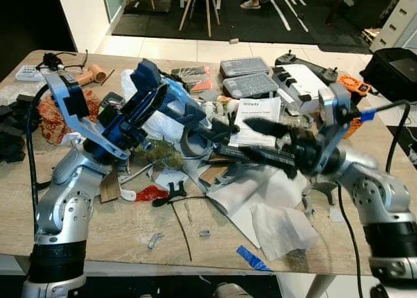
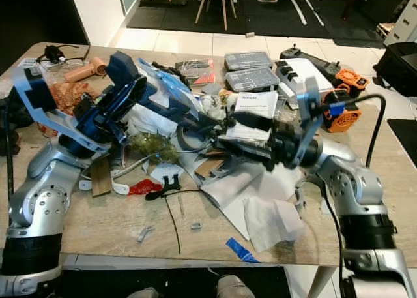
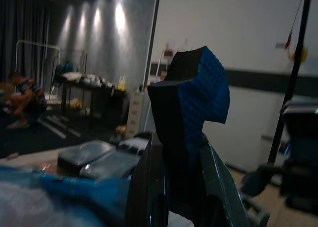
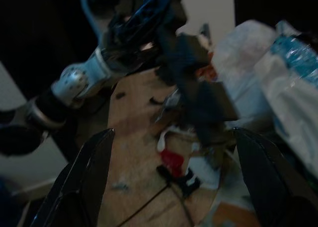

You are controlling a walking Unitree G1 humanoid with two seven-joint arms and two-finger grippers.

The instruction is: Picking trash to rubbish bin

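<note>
While clamped in the left claw (image 1: 144, 96), the blue foam block (image 1: 147, 73) points to the right—long axis tilted.

The right wrist view is dim and blurred; the red scrap (image 4: 172, 162) is unidentifiable.

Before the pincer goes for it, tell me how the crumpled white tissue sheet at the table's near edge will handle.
The crumpled white tissue sheet looks thin and creased, so probably floppy and very light. It lies flat on the wooden table, so pinching a raised fold likely works best.
</note>
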